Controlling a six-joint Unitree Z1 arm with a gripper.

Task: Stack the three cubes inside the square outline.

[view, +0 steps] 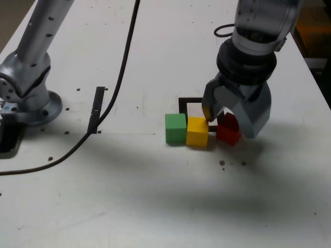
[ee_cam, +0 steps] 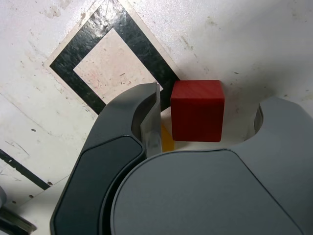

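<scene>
Red cube (ee_cam: 197,111) sits between the gripper's (ee_cam: 208,115) parted jaws, ungripped. Yellow cube (view: 197,132) (touching green (view: 176,128)) is nearby.

The green cube (view: 176,128) and yellow cube (view: 197,131) sit side by side along the square outline (view: 183,101), a black frame around white. The red cube (ee_cam: 197,111), matte, lies flat near a corner of the outline, perhaps just overlapping the tape, turned relative to the others.
</scene>
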